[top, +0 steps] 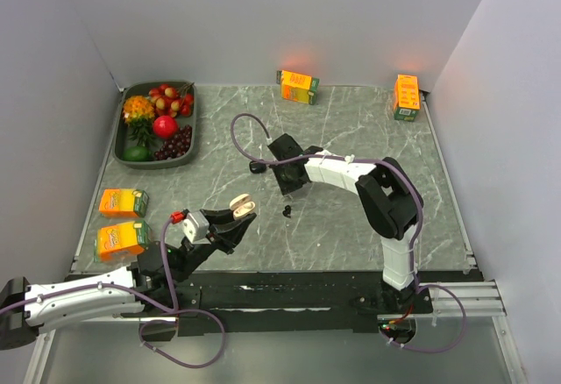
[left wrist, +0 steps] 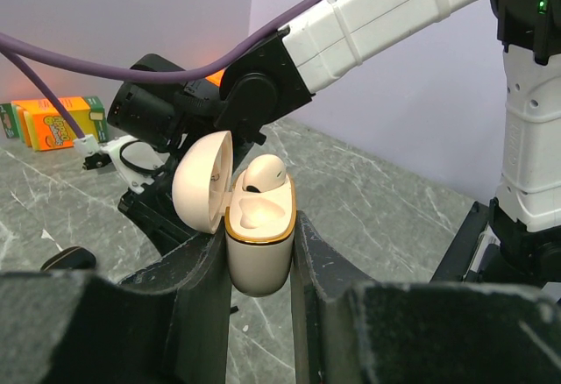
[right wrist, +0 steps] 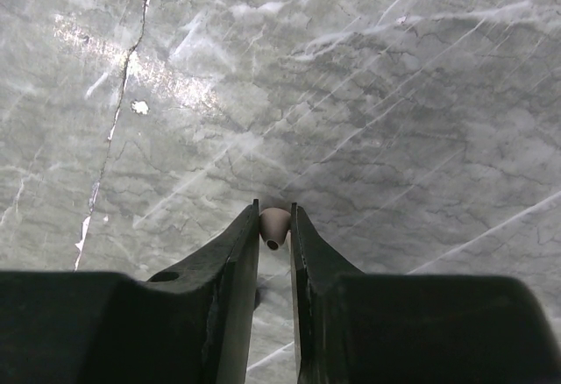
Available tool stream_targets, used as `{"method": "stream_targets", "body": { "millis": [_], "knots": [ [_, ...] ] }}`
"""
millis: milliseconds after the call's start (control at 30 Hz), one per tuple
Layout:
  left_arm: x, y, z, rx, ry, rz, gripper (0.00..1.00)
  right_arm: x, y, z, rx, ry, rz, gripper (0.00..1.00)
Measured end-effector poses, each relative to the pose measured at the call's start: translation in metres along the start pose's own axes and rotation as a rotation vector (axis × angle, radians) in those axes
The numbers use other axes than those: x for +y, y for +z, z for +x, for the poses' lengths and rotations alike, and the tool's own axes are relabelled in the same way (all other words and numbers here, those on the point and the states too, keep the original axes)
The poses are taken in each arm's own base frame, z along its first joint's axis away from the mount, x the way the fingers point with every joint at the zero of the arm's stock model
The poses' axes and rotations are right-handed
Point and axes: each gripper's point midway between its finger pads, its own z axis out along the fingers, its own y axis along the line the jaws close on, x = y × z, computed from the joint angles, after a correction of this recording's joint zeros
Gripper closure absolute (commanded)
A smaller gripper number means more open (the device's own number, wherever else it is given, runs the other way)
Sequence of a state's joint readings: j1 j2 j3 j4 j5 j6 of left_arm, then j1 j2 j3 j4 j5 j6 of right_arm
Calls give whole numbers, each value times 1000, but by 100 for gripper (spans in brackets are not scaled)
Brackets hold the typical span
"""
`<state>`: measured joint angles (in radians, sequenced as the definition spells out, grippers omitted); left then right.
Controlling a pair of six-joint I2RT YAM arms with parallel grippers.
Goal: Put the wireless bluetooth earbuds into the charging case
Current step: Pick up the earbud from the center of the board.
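My left gripper (top: 238, 212) (left wrist: 259, 257) is shut on the cream charging case (top: 242, 203) (left wrist: 259, 244) and holds it upright above the table, lid open to the left. One whitish earbud (left wrist: 264, 174) sits in its far slot; the near slot (left wrist: 252, 214) is empty. My right gripper (top: 287, 186) (right wrist: 274, 212) is shut on a second whitish earbud (right wrist: 274, 226), pinched at the fingertips just above the marble, a little beyond and right of the case. A tiny black piece (top: 287, 212) lies on the table below the right gripper.
A small dark object (top: 256, 167) (left wrist: 68, 259) lies left of the right wrist. A fruit tray (top: 195, 125) stands at the back left. Orange-yellow boxes stand at the left edge (top: 123, 202) (top: 121, 239), at the back (top: 298, 86) and in the back right corner (top: 406, 96).
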<state>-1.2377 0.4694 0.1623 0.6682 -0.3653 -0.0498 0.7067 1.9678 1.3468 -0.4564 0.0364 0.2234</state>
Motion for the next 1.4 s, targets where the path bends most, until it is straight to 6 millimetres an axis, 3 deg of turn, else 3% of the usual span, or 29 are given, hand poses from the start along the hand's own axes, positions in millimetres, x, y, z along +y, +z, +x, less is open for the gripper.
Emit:
{"method": "stream_targets", "body": {
  "millis": [267, 533, 700, 800, 933, 1033, 1133, 1267, 1400],
  "knots": [
    [0, 0, 0, 0, 0, 0, 99, 3, -9, 3, -13, 43, -16, 100],
    [1, 0, 2, 8, 3, -8, 99, 5, -33, -19, -136, 133, -93, 100],
    [5, 0, 0, 0, 0, -29, 99, -9, -33, -11, -191, 250, -151, 100],
    [10, -1, -3, -11, -4, -55, 99, -12, -44, -3, -242, 316, -206, 100],
    [17, 0, -8, -31, -9, -100, 99, -7, -86, -23, -400, 381, -326, 100],
    [23, 2, -12, -53, -15, -134, 99, 5, -133, -58, -556, 387, -445, 100],
    [26, 5, -12, -61, -12, -161, 99, 20, -186, -81, -687, 367, -583, 100],
    [28, 10, -4, -48, 18, -181, 99, 34, -250, -90, -811, 316, -719, 100],
    [30, 14, 0, -45, 39, -188, 99, 50, -307, -81, -896, 225, -829, 100]
  ]
}}
